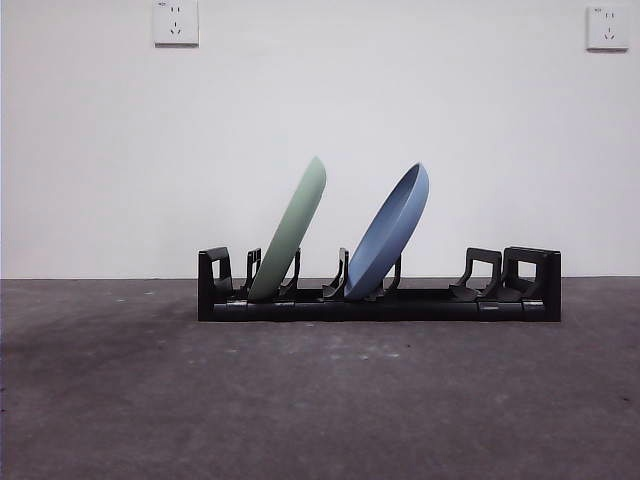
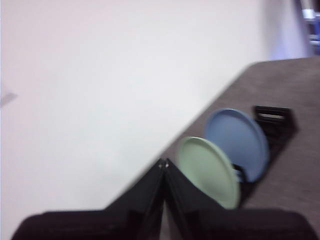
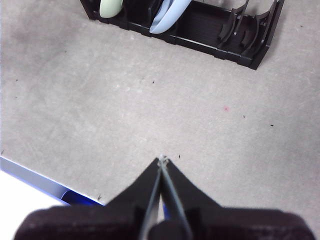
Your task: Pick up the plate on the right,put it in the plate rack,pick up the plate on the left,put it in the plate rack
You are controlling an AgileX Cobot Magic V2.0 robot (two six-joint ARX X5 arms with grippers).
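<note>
In the front view the grey, speckled table [image 1: 320, 400] fills the foreground, and on it stands the plate rack [image 1: 379, 290], long, low and black, with curved prongs and blocky ends. Two plates stand in it, both leaning to the right: a green plate [image 1: 293, 232] in the slots near the left end and a blue plate [image 1: 390, 232] near the middle, well apart from each other; the slots at the right end hold nothing. Behind is a plain white wall [image 1: 450, 120] with two white sockets [image 1: 176, 22] high up. No arm shows here. In the left wrist view, which is blurred, the left gripper [image 2: 164, 163] has its black fingers pressed together with nothing between them; beyond it the green plate [image 2: 210, 172] and blue plate [image 2: 237, 142] stand side by side in the rack [image 2: 275, 122]. In the right wrist view the right gripper [image 3: 162, 159] hangs over bare table [image 3: 150, 110], its fingers likewise closed tip to tip and holding nothing, well apart from the rack [image 3: 200, 30].
</note>
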